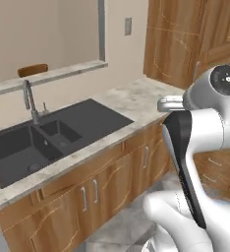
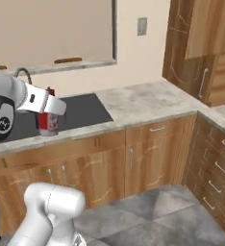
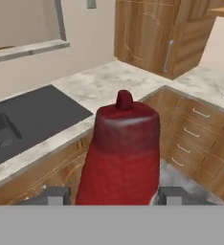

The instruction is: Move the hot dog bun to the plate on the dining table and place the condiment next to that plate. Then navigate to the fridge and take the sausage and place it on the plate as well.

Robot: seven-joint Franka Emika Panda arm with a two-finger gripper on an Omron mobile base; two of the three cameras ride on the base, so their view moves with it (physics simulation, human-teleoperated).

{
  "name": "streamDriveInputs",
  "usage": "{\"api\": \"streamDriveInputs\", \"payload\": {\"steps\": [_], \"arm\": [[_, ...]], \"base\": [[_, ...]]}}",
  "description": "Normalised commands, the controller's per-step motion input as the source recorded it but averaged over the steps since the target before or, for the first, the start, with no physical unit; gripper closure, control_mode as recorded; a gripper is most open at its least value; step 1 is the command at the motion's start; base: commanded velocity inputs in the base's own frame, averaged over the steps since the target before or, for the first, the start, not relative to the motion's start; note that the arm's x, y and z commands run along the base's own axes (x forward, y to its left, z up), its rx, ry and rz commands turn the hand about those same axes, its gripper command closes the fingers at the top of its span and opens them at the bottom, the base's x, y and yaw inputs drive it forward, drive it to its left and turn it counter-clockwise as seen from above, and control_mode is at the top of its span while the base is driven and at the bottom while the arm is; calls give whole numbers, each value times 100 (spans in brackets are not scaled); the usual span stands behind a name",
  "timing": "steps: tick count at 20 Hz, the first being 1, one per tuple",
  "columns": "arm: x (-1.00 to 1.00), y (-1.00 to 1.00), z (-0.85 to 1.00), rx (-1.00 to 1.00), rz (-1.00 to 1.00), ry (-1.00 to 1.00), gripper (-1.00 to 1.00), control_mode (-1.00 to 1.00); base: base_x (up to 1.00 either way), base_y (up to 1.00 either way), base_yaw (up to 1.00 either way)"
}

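So I'm holding the condiment (image 3: 121, 153) right now, my gripper (image 3: 115, 195) pinching it on both sides, one finger (image 3: 54, 195) on each flank of the red bottle. It's hanging in the air out in front of the sink (image 1: 43, 140), over the edge of the counter (image 2: 143, 103), not touching it. Wooden cabinets (image 2: 201, 53) are sitting off past the counter's far end from the sink.
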Motion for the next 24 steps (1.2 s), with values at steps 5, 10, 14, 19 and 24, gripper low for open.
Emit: {"api": "streamDriveInputs", "payload": {"steps": [5,10,14,19,24], "arm": [[0,0,0,0,0,0,100,100],[0,0,0,0,0,0,100,100],[0,0,0,0,0,0,100,100],[0,0,0,0,0,0,100,100],[0,0,0,0,0,0,100,100]], "base": [[-78,98,55],[-70,100,49],[-57,100,47],[-37,100,40],[-1,100,20]]}}
